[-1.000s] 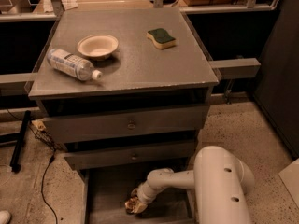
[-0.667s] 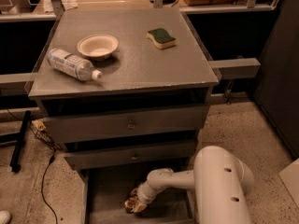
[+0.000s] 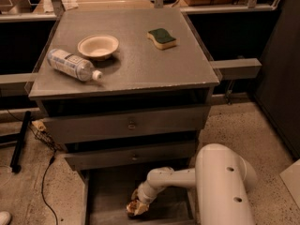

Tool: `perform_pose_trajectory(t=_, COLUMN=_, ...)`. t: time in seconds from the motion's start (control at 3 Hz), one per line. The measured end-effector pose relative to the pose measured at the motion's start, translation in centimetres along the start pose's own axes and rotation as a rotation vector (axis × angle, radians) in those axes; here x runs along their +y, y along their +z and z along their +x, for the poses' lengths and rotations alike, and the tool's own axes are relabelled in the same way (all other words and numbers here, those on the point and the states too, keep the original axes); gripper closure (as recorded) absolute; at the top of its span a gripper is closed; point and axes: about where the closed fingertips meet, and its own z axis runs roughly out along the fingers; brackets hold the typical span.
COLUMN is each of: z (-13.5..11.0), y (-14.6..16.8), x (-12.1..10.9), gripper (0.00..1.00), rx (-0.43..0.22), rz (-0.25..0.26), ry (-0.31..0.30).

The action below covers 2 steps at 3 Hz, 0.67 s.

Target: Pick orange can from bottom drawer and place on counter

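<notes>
Camera view: hand [image 3: 139, 200] low inside open bottom drawer [image 3: 101, 196], at orange can [image 3: 134, 209]; its grip cannot be told. Bottle [image 3: 71, 64], bowl [image 3: 97, 46], sponge [image 3: 161, 37] on desk [image 3: 140, 69].

the counter [image 3: 140, 74], a speckled grey square top with a thin lighter edge, carries three things. a clear plastic bottle [image 3: 72, 64] lies on its side near the left edge, its cap end pointing right and toward the front. just behind it sits a shallow cream bowl [image 3: 98, 46] (upright, rim up). a green-topped sponge [image 3: 162, 38] lies well apart, toward the back right. the gripper [image 3: 137, 204] is far below, down in the bottom drawer [image 3: 108, 196] at the orange can [image 3: 133, 210].
</notes>
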Motion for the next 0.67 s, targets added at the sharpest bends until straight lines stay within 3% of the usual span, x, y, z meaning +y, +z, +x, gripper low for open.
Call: perform_pose_trajectory(t=0.67, z=-3.0, y=-5.8, x=0.3, gripper=1.00, rx=0.057, rz=0.042, ry=0.027)
